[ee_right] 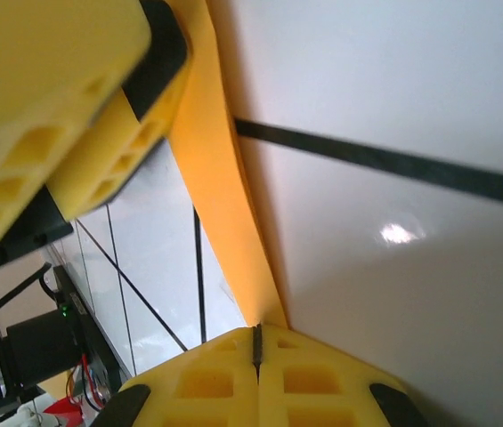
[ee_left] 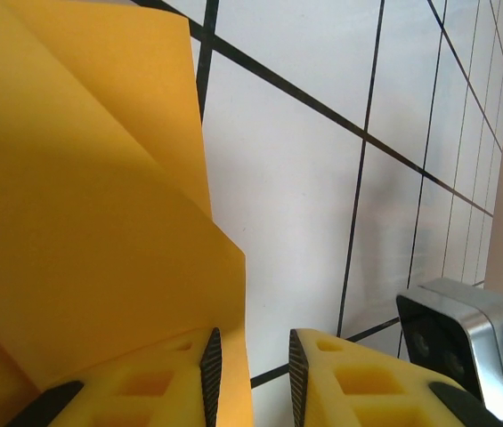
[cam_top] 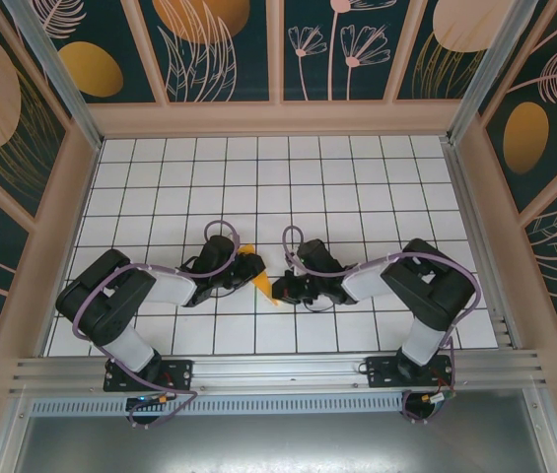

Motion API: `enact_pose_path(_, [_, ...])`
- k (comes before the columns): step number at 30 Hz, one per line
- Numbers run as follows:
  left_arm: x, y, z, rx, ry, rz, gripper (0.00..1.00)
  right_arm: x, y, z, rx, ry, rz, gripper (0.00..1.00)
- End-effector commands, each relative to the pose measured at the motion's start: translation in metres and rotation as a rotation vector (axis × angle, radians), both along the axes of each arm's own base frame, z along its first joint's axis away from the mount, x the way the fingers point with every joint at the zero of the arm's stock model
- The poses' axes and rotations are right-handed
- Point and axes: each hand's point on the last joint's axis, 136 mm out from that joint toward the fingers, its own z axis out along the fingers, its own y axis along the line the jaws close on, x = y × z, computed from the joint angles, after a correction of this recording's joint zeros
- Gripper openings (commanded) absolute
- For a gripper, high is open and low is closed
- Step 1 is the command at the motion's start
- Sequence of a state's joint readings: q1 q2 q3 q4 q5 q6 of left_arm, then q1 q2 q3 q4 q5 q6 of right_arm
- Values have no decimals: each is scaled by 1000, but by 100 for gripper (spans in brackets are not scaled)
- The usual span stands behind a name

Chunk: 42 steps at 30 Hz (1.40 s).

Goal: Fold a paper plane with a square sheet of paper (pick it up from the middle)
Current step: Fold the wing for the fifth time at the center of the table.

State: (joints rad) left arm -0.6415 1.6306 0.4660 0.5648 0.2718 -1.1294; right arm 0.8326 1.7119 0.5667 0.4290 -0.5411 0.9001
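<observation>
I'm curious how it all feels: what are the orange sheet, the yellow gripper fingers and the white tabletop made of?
Orange sheet: thin matte paper, given its sharp creases. Gripper fingers: probably foam or soft plastic, with moulded cells. Tabletop: hard, glossy white, with a glare spot; material unclear.
</observation>
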Motion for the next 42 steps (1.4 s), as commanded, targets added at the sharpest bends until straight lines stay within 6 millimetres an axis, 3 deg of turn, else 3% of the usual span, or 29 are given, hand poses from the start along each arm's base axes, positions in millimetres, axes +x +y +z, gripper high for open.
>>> enact_pose_path(1, [-12,18,-33,105,79,20,29,-27,-27,-25,-152,84,19,3])
enact_pose_path(6, [-10,7,-31,63,75,-17,30,-24,-31,-18,-255,13,44,3])
enact_pose_path(11, [-6,2,-25,50,61,-31,30,-10,-26,4,-267,-67,34,3])
enact_pose_path(13, [-8,2,-34,65,81,-33,30,-4,-25,14,-264,-95,14,3])
enact_pose_path(20, [-9,2,-32,62,78,-37,30,22,1,63,-65,-197,-44,4])
enact_pose_path(25, [-9,2,-30,62,76,-38,30,36,8,49,-27,-149,-78,3])
enact_pose_path(32, [-10,3,-31,63,77,-40,30,30,20,33,34,-82,-42,3])
enact_pose_path(37, [-9,2,-30,62,77,-39,30,31,21,35,31,-97,-36,3])
enact_pose_path(40, [-10,3,-31,63,78,-39,31,32,16,19,-11,-80,-45,3])
enact_pose_path(42, [-7,1,-21,46,56,-39,30,29,12,6,-37,-54,-41,3])
